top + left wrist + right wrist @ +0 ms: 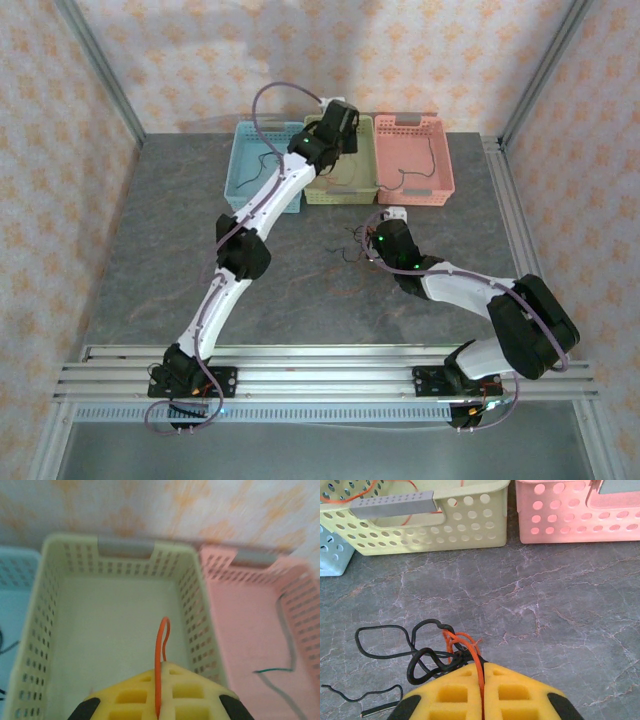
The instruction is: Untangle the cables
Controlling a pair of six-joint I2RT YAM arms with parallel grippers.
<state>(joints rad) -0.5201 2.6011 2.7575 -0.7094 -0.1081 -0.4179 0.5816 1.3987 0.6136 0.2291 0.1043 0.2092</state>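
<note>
Cables in a black and orange-red knot (pixel 451 643) on the marbled table (pixel 560 610), touching the right gripper (pixel 483 676), its pads closed on an orange-red strand (pixel 476 662). Another orange-red cable (pixel 161 640) pinched as an upright loop in the left gripper (pixel 159 685), above the yellow-green basket (pixel 35 630). Beside that, pink basket (pixel 240 630) holding a green wire (pixel 272 670).

We are noting blue basket (pixel 236 165), pale green basket (pixel 362 170), pink basket (pixel 415 197) sitting side by side on grey table (pixel 160 260).
</note>
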